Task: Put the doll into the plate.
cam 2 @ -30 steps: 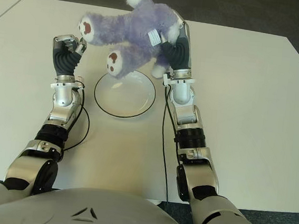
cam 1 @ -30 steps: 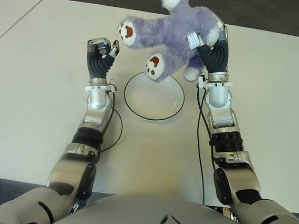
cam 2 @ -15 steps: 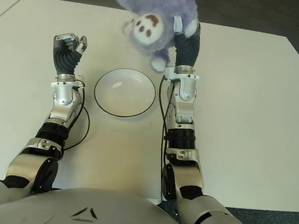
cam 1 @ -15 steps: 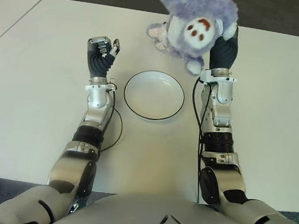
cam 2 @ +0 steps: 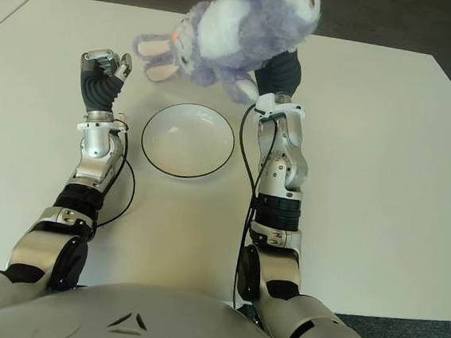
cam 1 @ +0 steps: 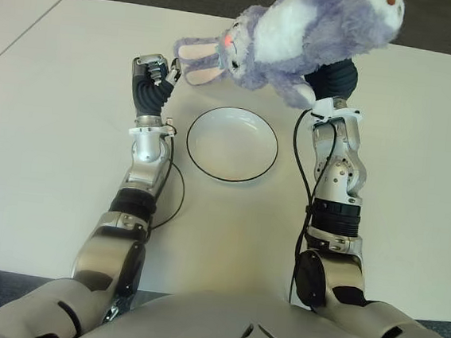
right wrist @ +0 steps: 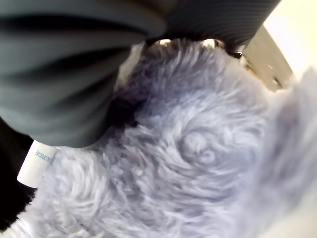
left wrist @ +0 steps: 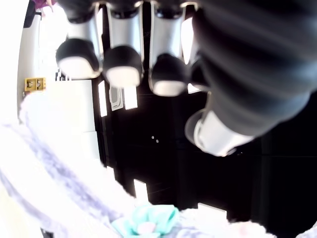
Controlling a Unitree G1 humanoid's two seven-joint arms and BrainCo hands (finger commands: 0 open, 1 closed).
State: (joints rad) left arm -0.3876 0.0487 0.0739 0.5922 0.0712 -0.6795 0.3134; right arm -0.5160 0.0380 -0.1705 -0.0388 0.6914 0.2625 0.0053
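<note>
Two eye views: the right robot hand (cam 1: 334, 76) clasps the purple doll (cam 1: 302, 33) aloft, beyond the plate (cam 1: 232, 144) on the counter (cam 1: 54, 120); doll head hangs above the plate's far rim. The left robot hand (cam 1: 156, 74) shows left of the plate.

Left wrist view: fingers (left wrist: 121, 72) curled, holding nothing.

Right wrist view: fingers buried in fur.

Risk: an early release would drop the doll beyond the plate.

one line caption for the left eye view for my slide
Right robot hand holds purple doll aloft beyond the empty plate.
</note>
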